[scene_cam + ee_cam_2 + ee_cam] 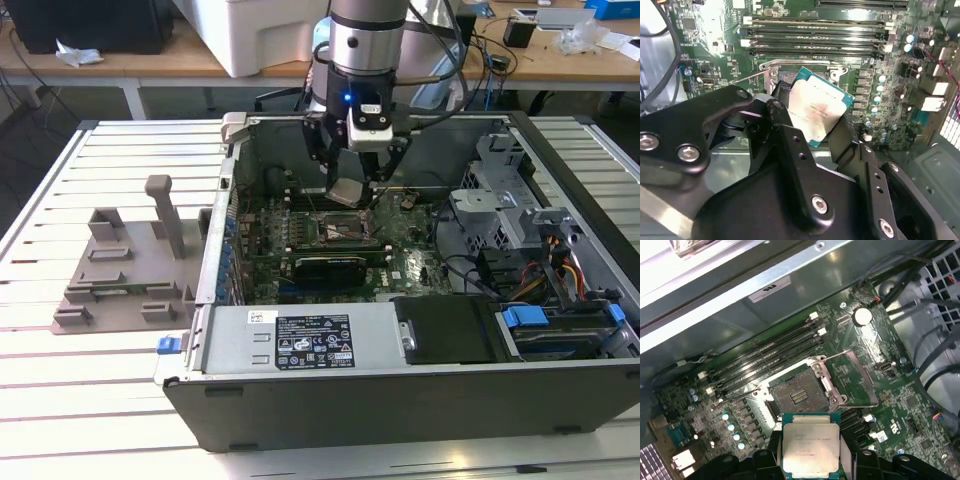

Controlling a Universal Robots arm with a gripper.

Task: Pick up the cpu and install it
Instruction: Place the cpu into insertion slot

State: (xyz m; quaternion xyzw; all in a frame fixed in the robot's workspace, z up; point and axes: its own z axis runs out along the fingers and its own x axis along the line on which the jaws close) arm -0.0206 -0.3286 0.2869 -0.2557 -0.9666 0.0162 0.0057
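The gripper (352, 186) is clamped on the cpu (346, 192), with its two black fingers (790, 142) pressing on opposite edges. It holds the chip in the air inside the open computer case (400, 410), above the motherboard (405, 262) and clear of the empty socket (336, 230). On the near side of the socket lies a black part, possibly an expansion card (325, 268), and nearer again the power supply (300, 342). A drive cage (500, 195) and coloured cables (562, 268) crowd the exterior view's right. Outside the case, at the exterior view's left, a grey holder tray (110, 282) sits on the slatted table (110, 160). The exterior view shows the chip tilted. The first wrist view shows the socket's bare contact field, with its metal retention frame (856, 382) swung open to one side, the memory slots (767, 357) just beyond the socket and a coin cell (862, 316) farther off. In the second wrist view the fingers and the silver-topped, green-rimmed chip cover most of the socket.
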